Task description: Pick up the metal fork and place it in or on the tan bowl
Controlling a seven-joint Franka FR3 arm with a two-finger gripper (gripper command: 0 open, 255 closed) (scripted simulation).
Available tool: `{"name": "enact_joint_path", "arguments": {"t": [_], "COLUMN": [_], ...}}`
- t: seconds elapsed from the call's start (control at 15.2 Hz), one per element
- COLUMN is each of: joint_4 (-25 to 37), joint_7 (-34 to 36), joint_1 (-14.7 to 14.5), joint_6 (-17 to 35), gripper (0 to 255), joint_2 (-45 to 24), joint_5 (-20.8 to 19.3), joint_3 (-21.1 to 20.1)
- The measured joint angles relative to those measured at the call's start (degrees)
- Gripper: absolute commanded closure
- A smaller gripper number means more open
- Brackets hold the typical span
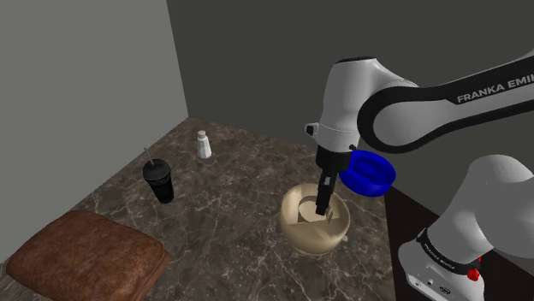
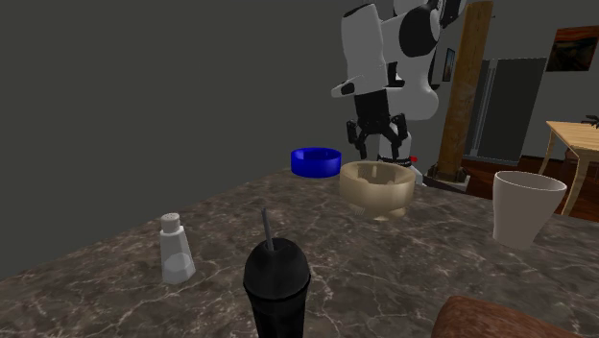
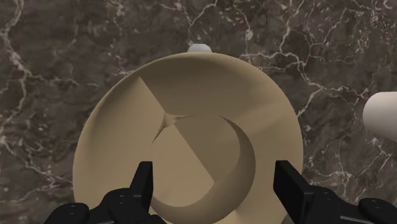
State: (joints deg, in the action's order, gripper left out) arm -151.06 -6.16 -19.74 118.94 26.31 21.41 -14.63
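Observation:
The tan bowl point(image 1: 314, 222) point(image 2: 377, 183) point(image 3: 191, 127) stands on the dark marble counter point(image 1: 231, 197), and its inside holds nothing that I can make out. My gripper point(image 1: 323, 205) point(image 2: 376, 144) point(image 3: 214, 184) hangs straight over the bowl's hollow, open, with nothing between its fingers point(image 3: 143, 181). A small pale rounded tip point(image 3: 199, 48) peeks out from behind the bowl's rim on the side away from the fingers; I cannot tell what it is.
A blue bowl point(image 1: 368, 171) point(image 2: 316, 160) sits close beside the tan one. A black lidded cup with a straw point(image 1: 159, 181) point(image 2: 276, 283), a small white bottle point(image 1: 204, 144) point(image 2: 176, 250), a white cup point(image 2: 526, 206) point(image 3: 382, 114) and a brown cushion point(image 1: 81, 256) share the counter.

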Motion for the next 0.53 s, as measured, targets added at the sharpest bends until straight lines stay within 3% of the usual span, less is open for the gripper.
{"name": "enact_joint_path", "arguments": {"t": [0.2,0.53], "joint_4": [0.0,4.9], "joint_7": [0.0,0.5], "joint_1": [0.0,1.0], "joint_6": [0.0,-7.0], "gripper": [0,0], "joint_2": [0.0,2.1], "joint_5": [0.0,-1.8], "joint_3": [0.0,1.6]}}
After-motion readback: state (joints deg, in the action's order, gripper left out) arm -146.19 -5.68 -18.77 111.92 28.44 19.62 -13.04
